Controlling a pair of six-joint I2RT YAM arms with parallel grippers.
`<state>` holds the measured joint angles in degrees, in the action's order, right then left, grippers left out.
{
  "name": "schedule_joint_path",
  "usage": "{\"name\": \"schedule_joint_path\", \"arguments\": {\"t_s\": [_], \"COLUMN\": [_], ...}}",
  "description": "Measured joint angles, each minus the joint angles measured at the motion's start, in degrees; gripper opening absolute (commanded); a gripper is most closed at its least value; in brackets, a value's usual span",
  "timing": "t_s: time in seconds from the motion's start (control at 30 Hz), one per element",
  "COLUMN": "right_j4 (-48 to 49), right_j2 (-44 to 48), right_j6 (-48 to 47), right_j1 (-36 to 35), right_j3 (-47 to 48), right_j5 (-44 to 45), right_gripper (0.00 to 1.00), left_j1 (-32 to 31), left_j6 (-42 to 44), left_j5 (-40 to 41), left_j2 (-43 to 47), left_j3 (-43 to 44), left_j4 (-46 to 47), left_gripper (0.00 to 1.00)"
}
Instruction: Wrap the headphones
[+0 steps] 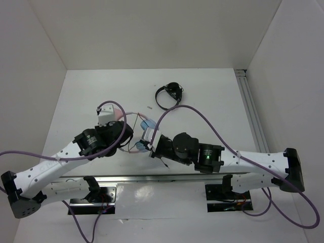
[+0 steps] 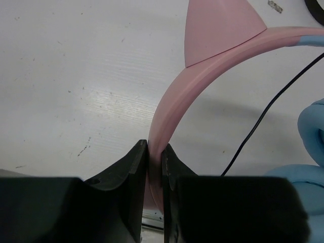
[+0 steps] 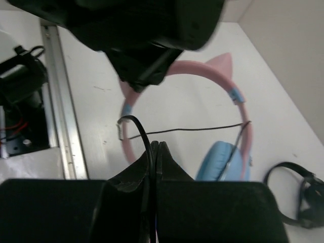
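1. Headphones (image 1: 148, 123) are held up in the air above the near side of the table (image 1: 86, 96), right between the two grippers.
2. Left gripper (image 2: 154, 152) is clenching the pink headband (image 2: 169, 106). Its two fingers are pressing flat against the band, one on each side.
3. Cat ear (image 2: 217, 30) is sticking out of the band just past that grip. A blue earcup (image 2: 314, 124) is showing at the right edge of the left wrist view.
4. Right gripper (image 3: 156, 148) is pinching the thin black cable (image 3: 192, 129) with its jaws fully closed on it.
5. Cable is looping up out of the fingertips, then running nearly straight across the headband's opening to the side with the blue earcup.
6. Black headphones (image 1: 169, 94) are lying further back on the table, well apart from both grippers.
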<state>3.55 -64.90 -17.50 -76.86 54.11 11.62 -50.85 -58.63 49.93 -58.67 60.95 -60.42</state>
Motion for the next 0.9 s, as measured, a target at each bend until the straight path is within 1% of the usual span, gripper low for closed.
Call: {"name": "schedule_joint_path", "arguments": {"t_s": [0.23, 0.43, 0.63, 0.9], "right_j4": [-3.82, -4.42, -4.61, -4.44], "right_j2": [0.20, -0.92, -2.38, -2.80], "right_j6": [-5.75, -9.57, -11.50, -13.07], "right_j1": [1.09, 5.27, 12.31, 18.27], "right_j3": [5.22, 6.01, 6.01, 6.01], "right_j5": [7.15, 9.66, 8.44, 4.70], "right_gripper": [0.00, 0.00, 0.00, 0.00], "left_j1": [-0.50, -1.66, -2.47, -2.47], "left_j6": [6.58, 15.32, 20.72, 25.53], "left_j5": [-3.17, -10.91, -18.45, -21.81], "left_j2": [3.06, 4.63, 8.79, 13.11], "left_j3": [-0.04, -1.25, -2.25, -0.83], "left_j4": [0.61, 6.05, 9.90, 12.09], "left_gripper": [0.00, 0.00, 0.00, 0.00]}}
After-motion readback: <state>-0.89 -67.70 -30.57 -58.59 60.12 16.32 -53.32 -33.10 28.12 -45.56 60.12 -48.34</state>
